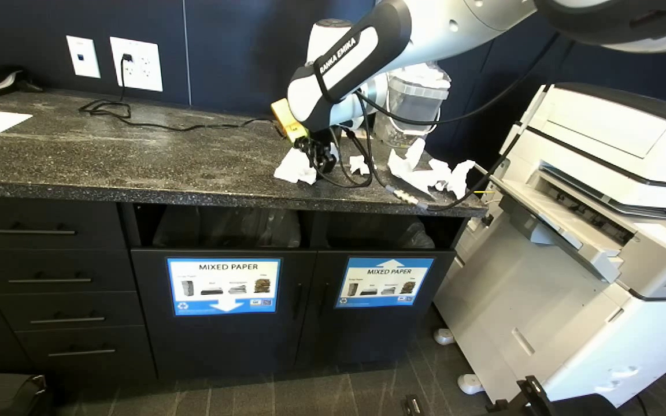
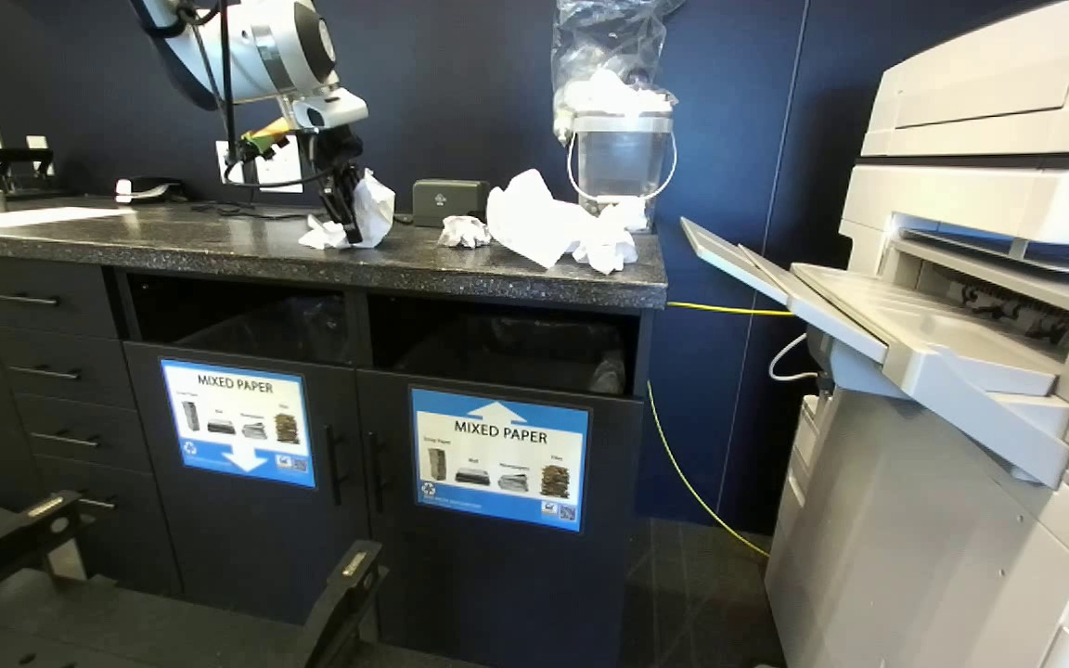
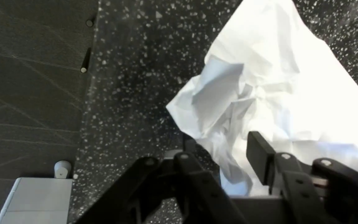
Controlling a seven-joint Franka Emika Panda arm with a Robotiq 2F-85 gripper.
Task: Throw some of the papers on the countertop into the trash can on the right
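Note:
Crumpled white papers lie on the dark speckled countertop (image 1: 194, 156). One wad (image 3: 275, 77) is at my gripper; it also shows in both exterior views (image 1: 295, 167) (image 2: 374, 211). My gripper (image 3: 222, 145) points down at the countertop with its fingers apart, and part of this wad lies between them. The gripper also shows in an exterior view (image 2: 349, 218). A small wad (image 2: 465, 232), a large sheet (image 2: 534, 218) and another wad (image 2: 607, 243) lie further right. The right-hand trash can (image 2: 497, 589) has an open slot under the countertop edge and a blue-and-white sign.
A similar left bin (image 2: 238, 529) stands beside it. A clear bucket (image 2: 623, 153) topped with white stuff and plastic stands at the counter's back right. A dark box (image 2: 451, 202) is behind the papers. A white printer (image 1: 593, 133) stands right of the counter. Cables hang from the arm.

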